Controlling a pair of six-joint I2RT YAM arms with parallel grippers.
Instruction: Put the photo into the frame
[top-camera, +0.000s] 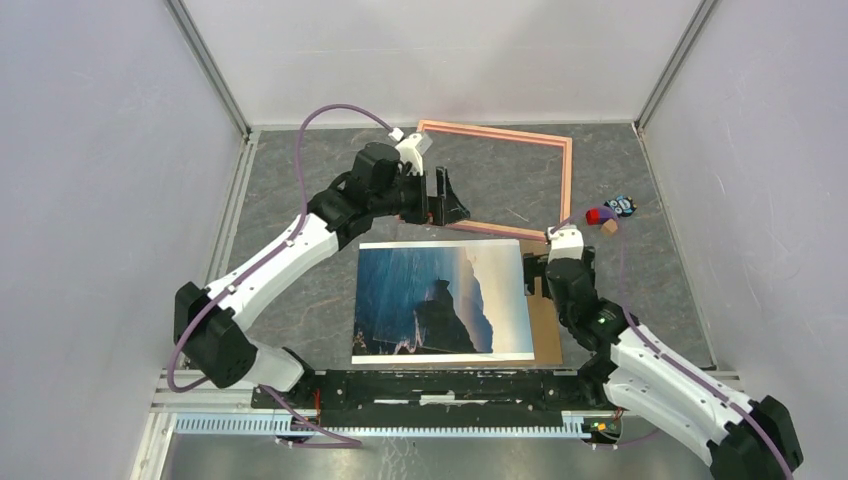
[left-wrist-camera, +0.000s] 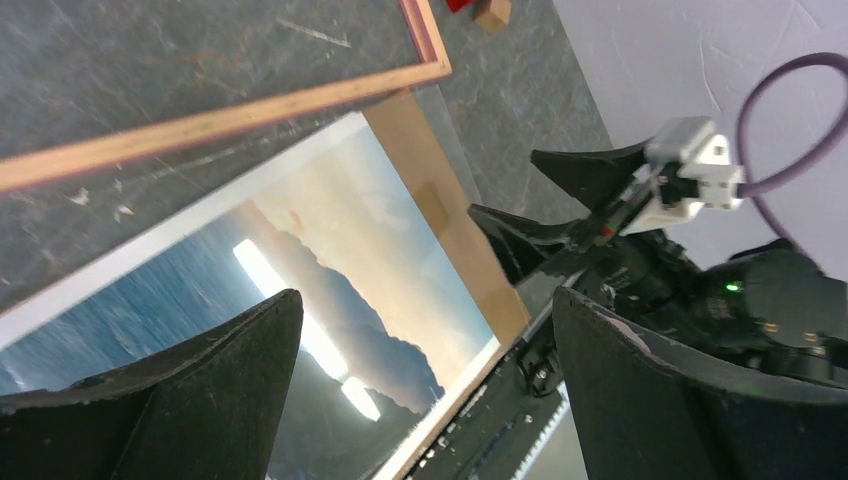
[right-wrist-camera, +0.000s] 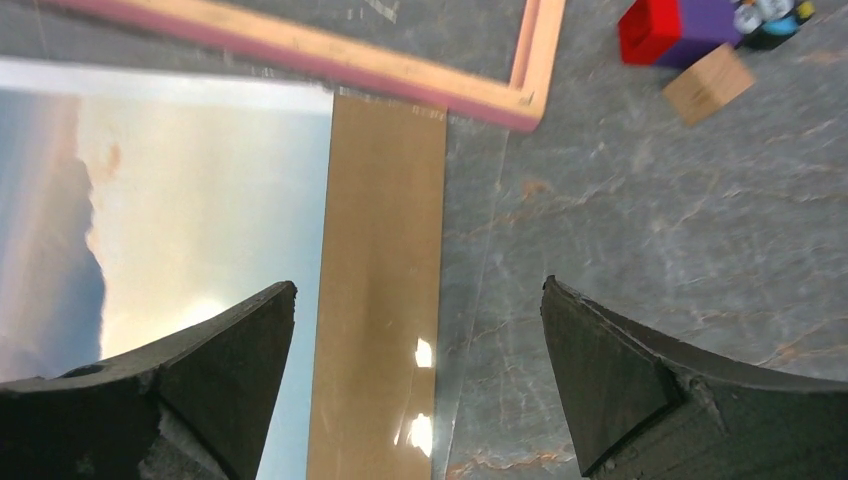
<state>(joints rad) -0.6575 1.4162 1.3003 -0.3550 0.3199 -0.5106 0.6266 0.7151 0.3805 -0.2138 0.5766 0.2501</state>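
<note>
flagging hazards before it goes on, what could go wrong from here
1. The photo lies flat on the brown board, so the open right gripper may pinch or drag both together.
2. The frame sits just beyond the photo's far edge; the open left gripper hovering there could shove it.
3. The small blocks by the frame's corner could get knocked.

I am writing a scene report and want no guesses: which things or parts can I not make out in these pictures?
- Thin pink rectangular picture frame: top view, near-left corner hidden behind the jaws of the left arm.
- Flat brown backing board: every view, the large sea-and-cliff photo print covers all but its right strip.
- Small coloured toy blocks: too small in top view, cut by the top edge in right wrist view.
</note>
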